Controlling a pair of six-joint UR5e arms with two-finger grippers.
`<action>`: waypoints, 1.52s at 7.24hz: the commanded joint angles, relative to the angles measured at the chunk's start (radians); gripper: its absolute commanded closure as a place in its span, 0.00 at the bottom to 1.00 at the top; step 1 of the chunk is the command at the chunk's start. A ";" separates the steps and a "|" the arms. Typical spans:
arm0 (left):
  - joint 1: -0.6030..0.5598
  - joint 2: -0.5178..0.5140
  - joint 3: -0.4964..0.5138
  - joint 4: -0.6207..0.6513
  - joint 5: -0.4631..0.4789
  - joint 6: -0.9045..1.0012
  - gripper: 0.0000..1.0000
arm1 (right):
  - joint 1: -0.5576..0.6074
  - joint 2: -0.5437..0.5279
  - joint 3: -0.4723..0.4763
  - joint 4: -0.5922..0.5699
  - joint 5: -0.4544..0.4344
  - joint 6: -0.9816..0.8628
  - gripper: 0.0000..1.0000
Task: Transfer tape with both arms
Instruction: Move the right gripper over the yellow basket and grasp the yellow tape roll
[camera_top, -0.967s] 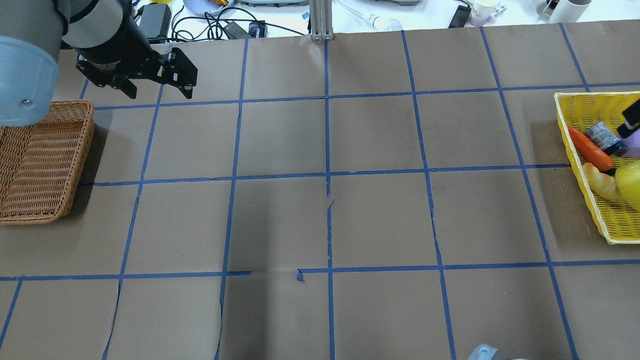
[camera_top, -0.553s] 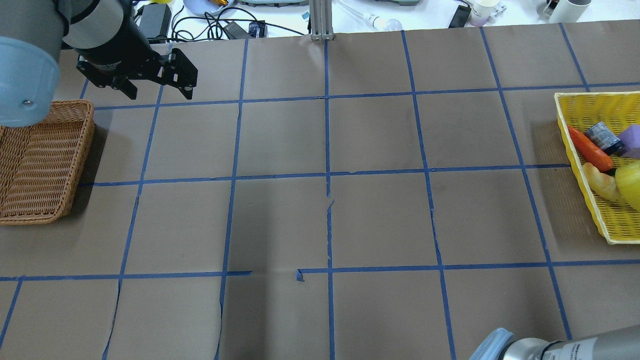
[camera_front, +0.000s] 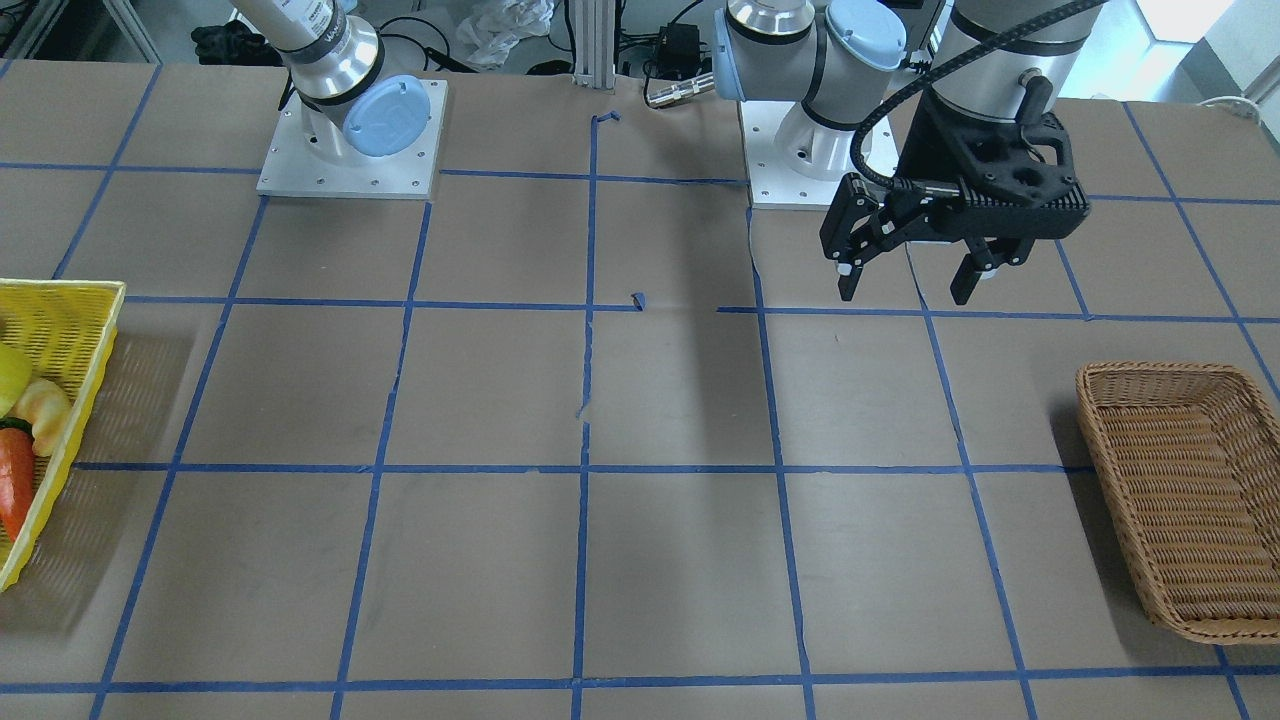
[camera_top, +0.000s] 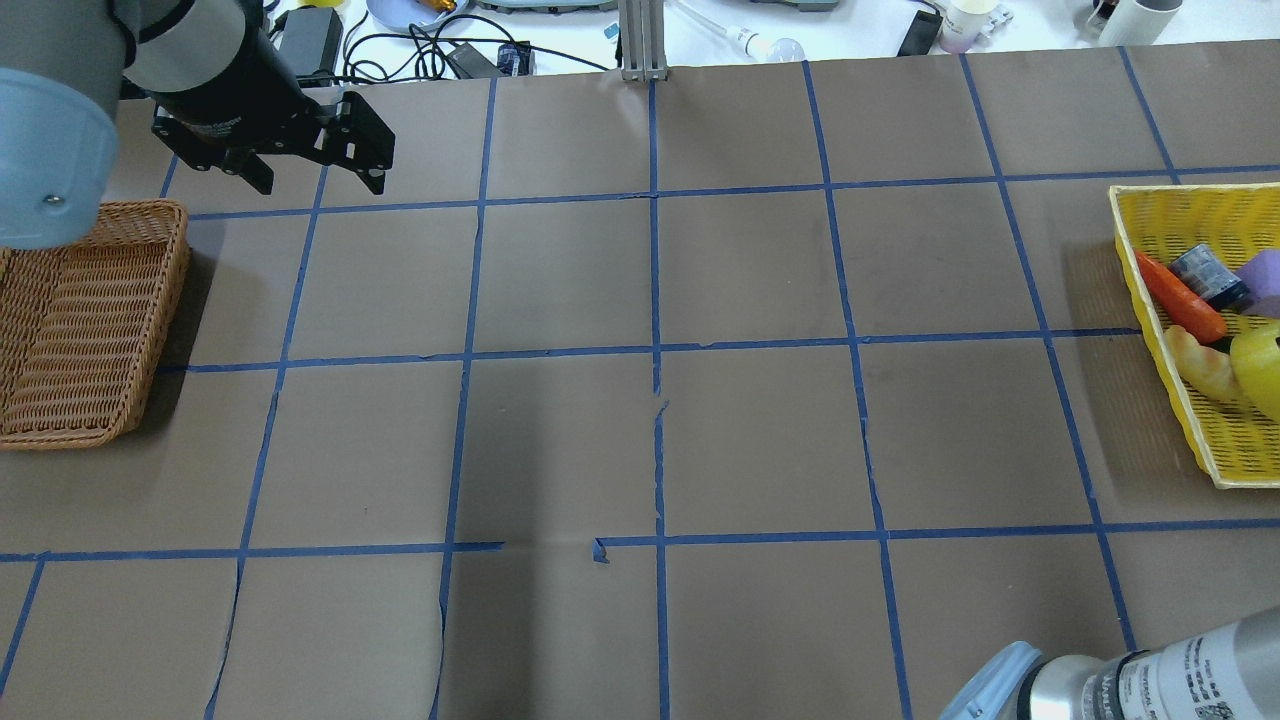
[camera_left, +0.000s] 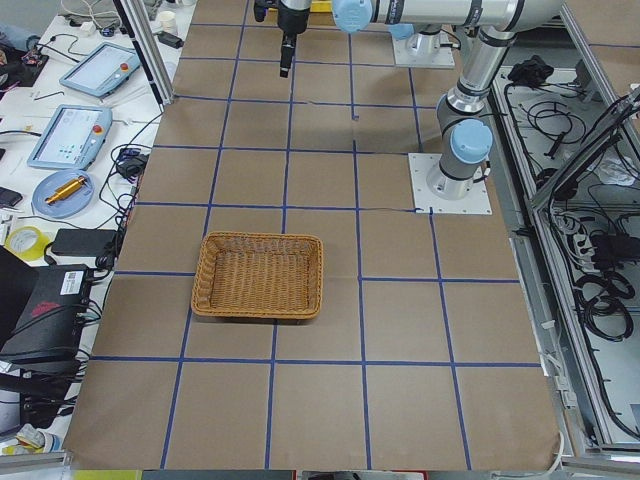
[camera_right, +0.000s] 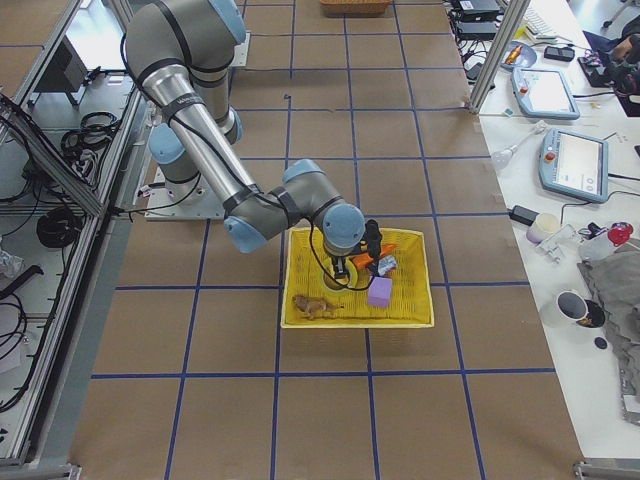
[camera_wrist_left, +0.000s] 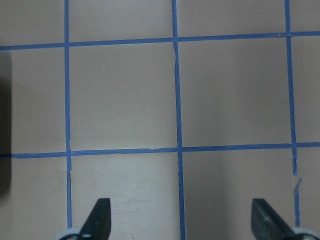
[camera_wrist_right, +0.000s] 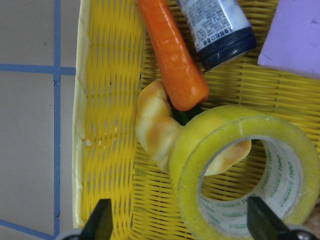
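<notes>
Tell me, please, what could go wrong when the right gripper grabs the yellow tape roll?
The translucent yellow tape roll lies over the pale croissant-shaped toy, which shows through its hole; lifting may drag it. The open right gripper sits off-centre; one finger might hit the yellow woven basket.

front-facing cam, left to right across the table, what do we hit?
yellow basket → right arm's base plate → left tool, open above the table → wicker basket
</notes>
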 joint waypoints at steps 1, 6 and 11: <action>0.002 -0.001 0.002 0.000 0.000 0.000 0.00 | -0.004 0.043 0.003 -0.022 0.001 0.014 0.00; 0.004 0.001 -0.003 0.000 -0.001 0.001 0.00 | -0.004 0.038 0.057 -0.068 -0.020 0.092 0.93; 0.005 -0.001 0.002 0.000 -0.001 0.001 0.00 | 0.058 -0.139 0.036 0.062 -0.100 0.141 1.00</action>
